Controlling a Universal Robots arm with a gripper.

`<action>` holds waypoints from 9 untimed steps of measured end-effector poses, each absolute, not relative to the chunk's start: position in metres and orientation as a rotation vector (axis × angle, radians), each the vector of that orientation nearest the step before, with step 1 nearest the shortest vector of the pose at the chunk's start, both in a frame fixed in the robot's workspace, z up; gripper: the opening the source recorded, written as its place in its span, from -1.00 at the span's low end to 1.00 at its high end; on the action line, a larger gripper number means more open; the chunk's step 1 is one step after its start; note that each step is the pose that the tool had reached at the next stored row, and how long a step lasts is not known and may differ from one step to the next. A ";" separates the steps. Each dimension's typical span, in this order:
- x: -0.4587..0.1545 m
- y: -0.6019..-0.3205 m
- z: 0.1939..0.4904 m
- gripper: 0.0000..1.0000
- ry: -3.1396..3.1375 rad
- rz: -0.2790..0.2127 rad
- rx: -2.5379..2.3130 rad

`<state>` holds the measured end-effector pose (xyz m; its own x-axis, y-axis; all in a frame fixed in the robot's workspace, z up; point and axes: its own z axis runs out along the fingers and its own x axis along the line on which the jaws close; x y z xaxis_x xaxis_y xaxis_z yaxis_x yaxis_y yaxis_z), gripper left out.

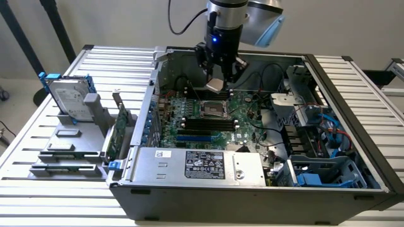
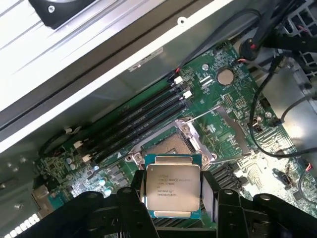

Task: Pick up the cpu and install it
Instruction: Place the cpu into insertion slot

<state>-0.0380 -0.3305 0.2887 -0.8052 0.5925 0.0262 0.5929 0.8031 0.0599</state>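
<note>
The cpu [image 2: 172, 186], a small square chip with a silvery top and printed text, is held between my gripper's [image 2: 172, 193] black fingers [image 2: 134, 201], which are shut on its two sides. In the exterior view the gripper [image 1: 218, 81] hangs inside the open computer case with the cpu [image 1: 215, 85] tilted at its tip, a short way above the motherboard [image 1: 208, 118]. The open cpu socket [image 1: 215, 109] with its metal frame lies just below and slightly in front; in the wrist view the socket [image 2: 171, 145] sits right beyond the chip's edge.
A large silver hard drive with blue rails [image 1: 68, 97] and upright green circuit cards [image 1: 117, 127] stand on a grey fixture at the exterior view's left. The power supply [image 1: 202, 165] fills the case's front left part. Black cables [image 2: 267, 84] and memory slots [image 2: 143, 116] surround the socket.
</note>
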 end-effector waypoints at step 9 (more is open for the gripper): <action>-0.038 -0.330 0.288 0.09 -2.891 -0.102 -1.222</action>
<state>-0.0380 -0.3305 0.2879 -0.6972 0.7164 0.0261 0.7164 0.6951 0.0597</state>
